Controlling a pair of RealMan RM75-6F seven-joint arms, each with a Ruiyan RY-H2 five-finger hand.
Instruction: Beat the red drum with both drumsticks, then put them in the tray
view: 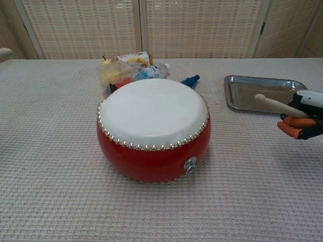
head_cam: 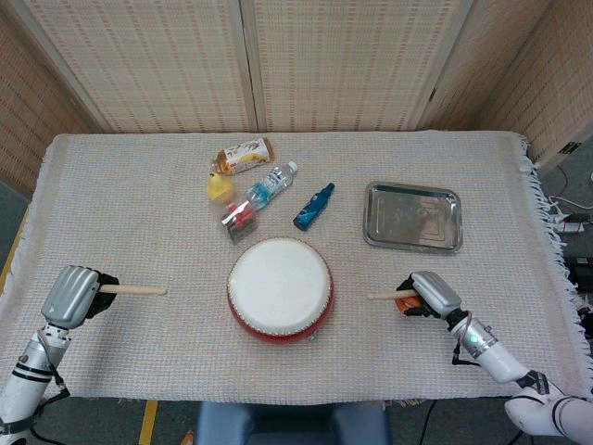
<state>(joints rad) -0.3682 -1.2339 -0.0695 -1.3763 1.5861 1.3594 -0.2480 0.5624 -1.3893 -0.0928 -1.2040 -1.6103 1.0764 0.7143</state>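
The red drum (head_cam: 280, 289) with a white skin (view: 153, 112) stands at the table's front middle. My left hand (head_cam: 71, 294) grips a wooden drumstick (head_cam: 134, 290) that points right toward the drum, its tip well short of it. Only that stick's tip (view: 5, 52) shows at the chest view's left edge. My right hand (head_cam: 431, 293) holds the other drumstick (head_cam: 384, 296) nearly level, pointing left at the drum with a gap between. The chest view shows this right hand (view: 303, 117) and its drumstick (view: 277, 105) in front of the metal tray (view: 242, 94).
The steel tray (head_cam: 413, 215) lies behind my right hand, with nothing in it. Behind the drum lie a blue bottle (head_cam: 313, 206), a clear water bottle (head_cam: 271, 184), a snack packet (head_cam: 243, 156) and a yellow item (head_cam: 219, 188). A woven cloth (head_cam: 139, 204) covers the table.
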